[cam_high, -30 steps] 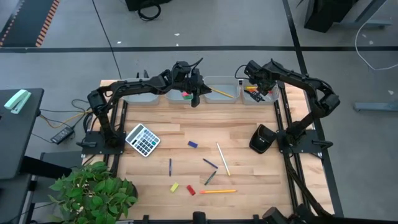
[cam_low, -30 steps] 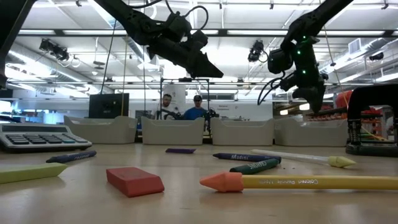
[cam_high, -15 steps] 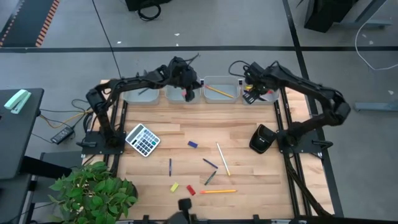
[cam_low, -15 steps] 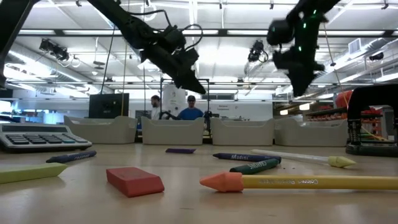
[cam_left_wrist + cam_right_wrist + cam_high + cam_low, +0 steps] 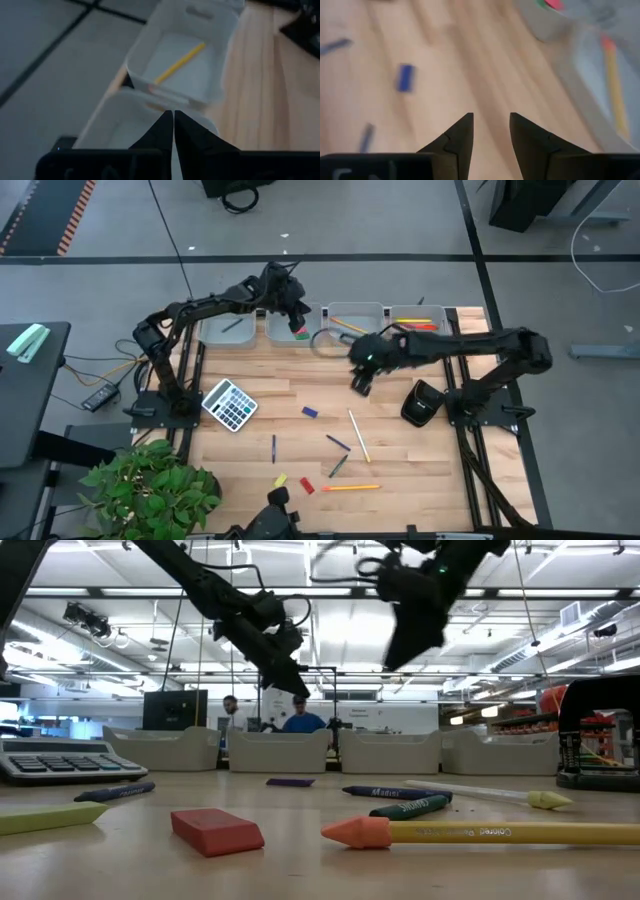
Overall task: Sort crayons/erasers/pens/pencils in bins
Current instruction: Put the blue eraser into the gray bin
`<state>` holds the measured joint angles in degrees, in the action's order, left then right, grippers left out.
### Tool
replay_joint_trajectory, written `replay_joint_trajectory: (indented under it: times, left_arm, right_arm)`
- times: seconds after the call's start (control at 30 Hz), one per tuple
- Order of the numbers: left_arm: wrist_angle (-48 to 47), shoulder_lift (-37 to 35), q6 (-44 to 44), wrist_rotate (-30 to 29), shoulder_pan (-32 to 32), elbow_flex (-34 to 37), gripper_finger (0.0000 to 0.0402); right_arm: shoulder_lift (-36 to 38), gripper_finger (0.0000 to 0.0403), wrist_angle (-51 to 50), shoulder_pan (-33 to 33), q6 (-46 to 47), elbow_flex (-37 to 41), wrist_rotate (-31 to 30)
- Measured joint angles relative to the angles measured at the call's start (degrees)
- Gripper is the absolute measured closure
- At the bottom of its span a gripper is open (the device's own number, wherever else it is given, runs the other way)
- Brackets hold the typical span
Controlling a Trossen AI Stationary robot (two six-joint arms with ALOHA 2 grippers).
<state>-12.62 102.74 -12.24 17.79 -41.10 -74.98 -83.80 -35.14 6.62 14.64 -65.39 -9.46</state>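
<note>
The left gripper (image 5: 297,317), jaws closed and empty, hovers above the bins (image 5: 354,311). The right gripper (image 5: 358,383), jaws open and empty, hangs just in front of the bins.

A green crayon (image 5: 412,807) on the table bore lettering along its wrapper, too small to make out. The dark crayon (image 5: 385,792) just behind it carried a word that looked like "Madini", though the letters could not be told for sure. The long yellow pencil (image 5: 480,832) nearest the low camera had a line of small print along its barrel; no word of it was readable. The calculator (image 5: 55,760) showed rows of keys, but no figure on them could be read. Nothing else in any view carried readable text, numbers or signs.
</note>
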Motion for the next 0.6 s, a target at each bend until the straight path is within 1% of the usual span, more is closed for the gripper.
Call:
replay_joint_trajectory:
  times: [0.1, 0.17, 0.33, 0.5, 0.6]
  left_arm:
    - [-5.2, -1.5, -1.4, 0.0, 0.0, 0.0, 0.0381]
    - [-5.8, -2.9, -1.8, 0.0, 0.0, 1.0, 0.0385]
    - [-3.1, -7.9, -1.8, 0.3, 0.2, 4.9, 0.039]
    - [1.9, -13.2, 0.8, 0.4, 0.4, 7.3, 0.0387]
    - [2.2, -15.3, 1.6, 0.3, 1.2, 7.9, 0.0389]
  right_arm:
    - [-4.2, 0.0268, 6.0, -2.0, -1.2, -0.1, 1.1]
    - [-7.2, 0.0268, 6.4, -2.1, -1.1, -0.7, 2.7]
    - [-13.0, 0.0268, 5.8, -2.6, -1.0, -3.4, 7.1]
    - [-17.5, 0.0268, 7.5, -4.3, -4.6, -7.2, 7.5]
    - [-20.4, 0.0268, 9.6, -4.3, -3.5, -9.7, 7.5]
